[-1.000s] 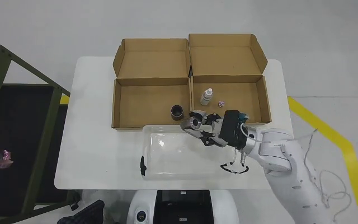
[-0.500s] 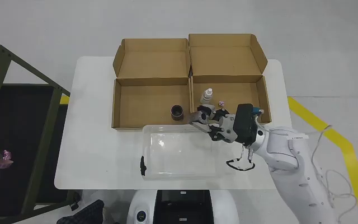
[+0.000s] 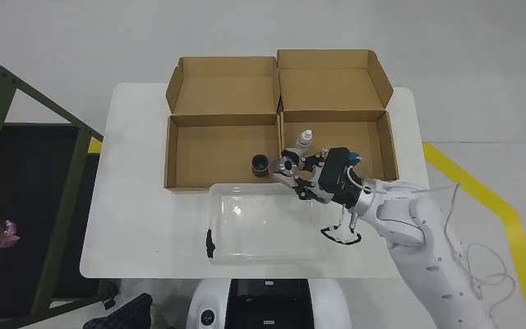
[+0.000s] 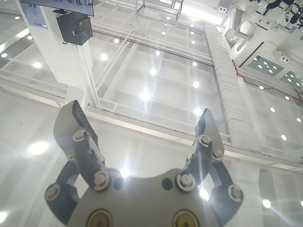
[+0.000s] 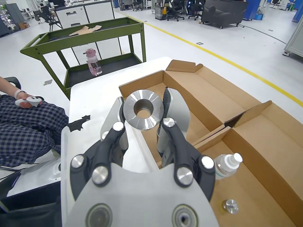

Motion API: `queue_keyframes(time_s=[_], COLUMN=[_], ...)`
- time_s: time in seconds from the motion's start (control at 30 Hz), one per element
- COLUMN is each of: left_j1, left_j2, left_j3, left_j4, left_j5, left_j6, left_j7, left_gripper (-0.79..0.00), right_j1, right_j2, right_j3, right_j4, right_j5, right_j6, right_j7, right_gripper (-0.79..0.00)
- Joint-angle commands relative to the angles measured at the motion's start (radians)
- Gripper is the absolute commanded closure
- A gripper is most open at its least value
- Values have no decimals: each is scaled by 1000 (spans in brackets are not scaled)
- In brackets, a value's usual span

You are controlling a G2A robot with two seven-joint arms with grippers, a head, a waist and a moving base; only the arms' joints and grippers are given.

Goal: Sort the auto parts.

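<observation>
White desk (image 3: 131, 206) carries two open cardboard boxes side by side at the far edge: left box (image 3: 209, 156) and right box (image 3: 366, 140). Clear plastic bin (image 3: 263, 234) sits just in front of them, touching or nearly touching their front walls.

Right arm (image 3: 403, 218) reaches across the bin's far corner. Right jaws are closed down on a metal ring (image 5: 143, 112), gripping its rim from both sides with the bore facing the wrist camera. The ring is in the air over the spot where the two boxes meet, on the left-box side of the divider as far as I can tell, and not yet set down.

Left jaws are spread wide with nothing between them, pointed up at the ceiling and out of the work.

Already sorted:
- right box: white bottle (image 3: 305, 140), upright near the divider
- right box: small metal cap (image 5: 230, 206) on the box floor near the bottle
- left box: black ring (image 3: 260, 164) at the front wall, near the divider

Progress estimate: well along. Three items are boxed and a fourth is in the grip, still on its way to its drop point. What's left is moving the ring into the left box beside the black one, which looks like its match by shape, and letting go. Can't tell if more parts wait beyond that.
</observation>
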State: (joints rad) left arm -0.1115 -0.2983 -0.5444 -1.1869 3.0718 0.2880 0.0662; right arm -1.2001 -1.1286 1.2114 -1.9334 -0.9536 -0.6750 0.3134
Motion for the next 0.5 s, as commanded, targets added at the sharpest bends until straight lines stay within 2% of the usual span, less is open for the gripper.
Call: queue_keyframes(time_s=[0.0, 0.47], left_j1=[0, 0], left_j2=[0, 0], left_j3=[0, 0], left_j4=[0, 0], left_j5=[0, 0], left_j6=[0, 0], left_j7=[0, 0], left_gripper=[-785, -785], right_j1=[13, 179], right_j2=[-3, -41], right_j3=[-21, -193], right_j4=[4, 124], right_j5=[-24, -118], right_j6=[23, 152], right_j7=[9, 59], right_gripper=[0, 0])
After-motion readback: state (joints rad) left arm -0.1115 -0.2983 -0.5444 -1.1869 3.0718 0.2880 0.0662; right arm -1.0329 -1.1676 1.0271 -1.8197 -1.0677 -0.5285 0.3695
